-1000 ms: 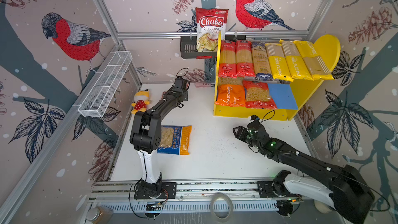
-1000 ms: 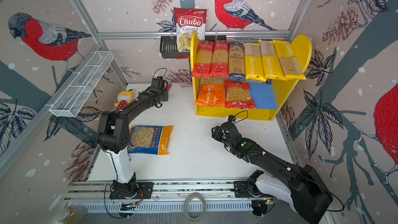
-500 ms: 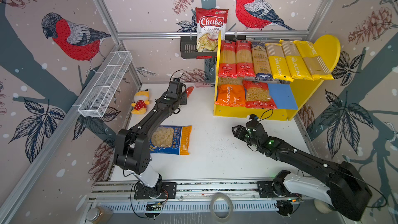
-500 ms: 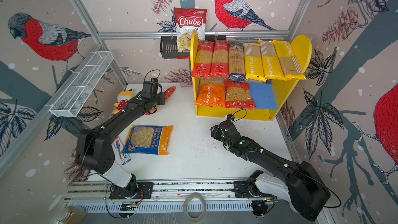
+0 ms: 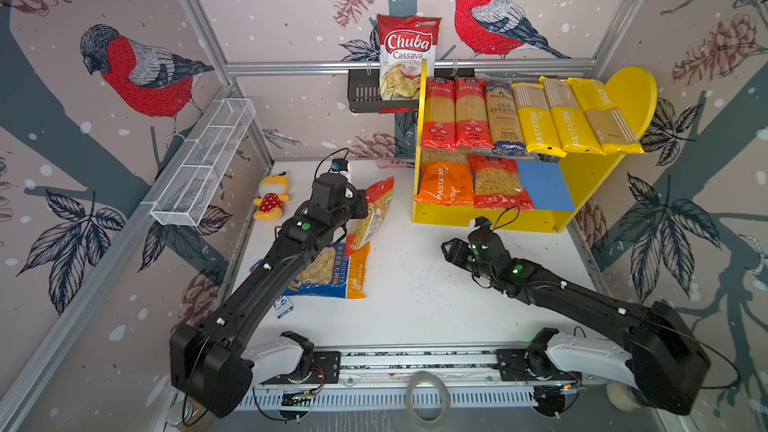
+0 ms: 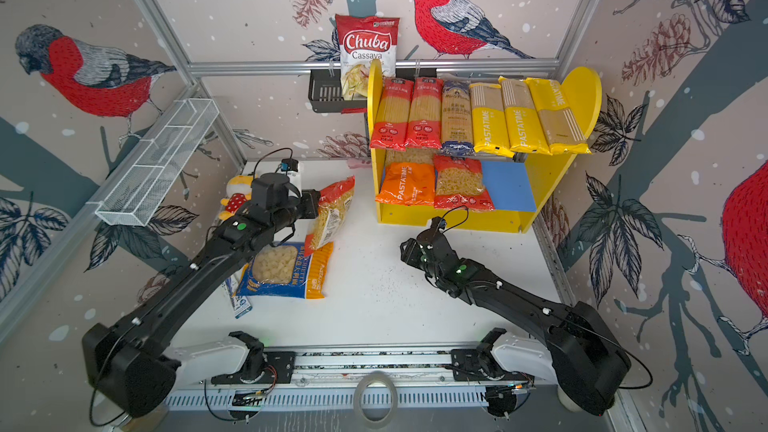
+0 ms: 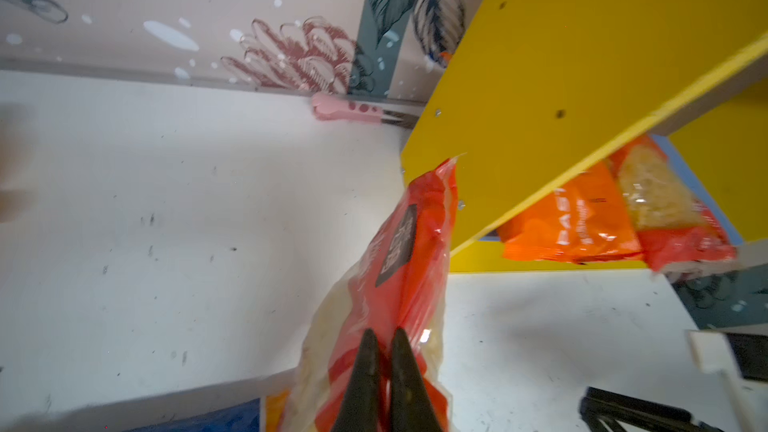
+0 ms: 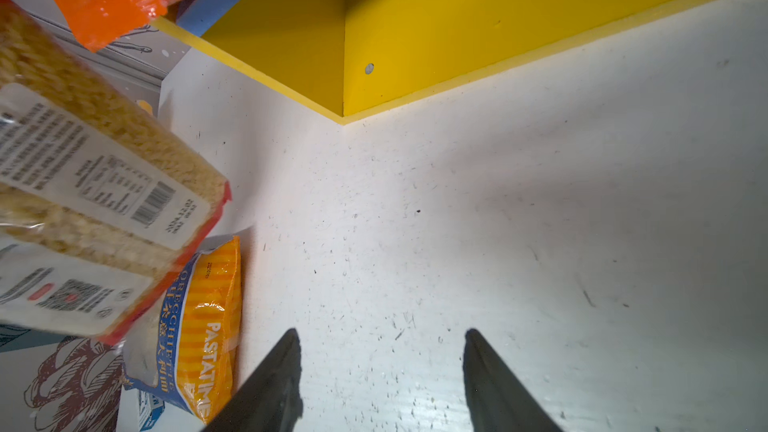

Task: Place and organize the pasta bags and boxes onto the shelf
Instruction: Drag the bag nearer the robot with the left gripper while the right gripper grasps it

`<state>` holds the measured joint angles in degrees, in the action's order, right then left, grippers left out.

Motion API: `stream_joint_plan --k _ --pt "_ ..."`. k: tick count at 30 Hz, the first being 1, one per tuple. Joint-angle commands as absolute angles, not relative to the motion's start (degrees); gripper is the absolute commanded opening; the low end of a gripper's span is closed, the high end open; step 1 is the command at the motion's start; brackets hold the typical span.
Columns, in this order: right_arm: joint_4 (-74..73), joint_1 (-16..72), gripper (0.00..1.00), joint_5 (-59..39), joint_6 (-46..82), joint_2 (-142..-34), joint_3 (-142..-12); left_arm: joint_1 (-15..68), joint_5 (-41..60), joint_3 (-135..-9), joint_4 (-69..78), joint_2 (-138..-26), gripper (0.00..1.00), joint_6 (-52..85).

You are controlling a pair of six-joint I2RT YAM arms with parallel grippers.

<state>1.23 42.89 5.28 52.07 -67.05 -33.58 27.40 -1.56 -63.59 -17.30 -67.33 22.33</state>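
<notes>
My left gripper (image 5: 361,205) (image 7: 384,332) is shut on a red macaroni bag (image 5: 372,214) (image 6: 330,214) (image 7: 395,268), which hangs tilted in the air just left of the yellow shelf (image 5: 590,184) (image 6: 544,176) (image 7: 582,56). Under it a blue-yellow pasta bag (image 5: 328,272) (image 6: 286,270) (image 8: 199,326) lies flat on the table. Several long packs fill the upper board. An orange bag (image 5: 442,182) and a red bag (image 5: 496,184) lie on the blue lower board (image 5: 542,184), whose right part is bare. My right gripper (image 5: 451,249) (image 6: 407,249) (image 8: 380,332) stands open and empty before the shelf.
A Chuba chips bag (image 5: 407,56) stands in the black rack (image 5: 363,95) behind the shelf. On the left wall hangs a white wire basket (image 5: 203,160). A plush toy (image 5: 272,195), a small carton (image 5: 284,307) and a pink item (image 7: 345,108) lie along the table's edges.
My left arm has drawn back from the far end of the table with the red macaroni bag, lifting it toward the shelf's left side. The right arm has barely moved.
</notes>
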Motion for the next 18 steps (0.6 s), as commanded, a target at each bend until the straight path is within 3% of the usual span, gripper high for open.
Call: stream_joint_plan --k 1,7,13,18 --pt "1.2 43.8 0.62 6.0 52.6 -67.3 -34.7 32.5 -1.7 -63.4 -8.5 -64.2 0.0 25.2" --pt "-0.8 47.2 0.62 6.1 53.0 -69.7 -38.2 44.6 -4.9 -60.5 -3.7 -62.9 0.0 28.9" --pt "-1.0 50.3 0.6 5.2 51.1 -76.4 -42.8 58.2 -6.0 -56.4 7.3 -64.4 0.0 24.4" --pt "-2.2 50.4 0.56 0.2 48.8 -76.1 -41.1 61.3 -5.6 -52.1 12.3 -67.0 0.0 26.4"
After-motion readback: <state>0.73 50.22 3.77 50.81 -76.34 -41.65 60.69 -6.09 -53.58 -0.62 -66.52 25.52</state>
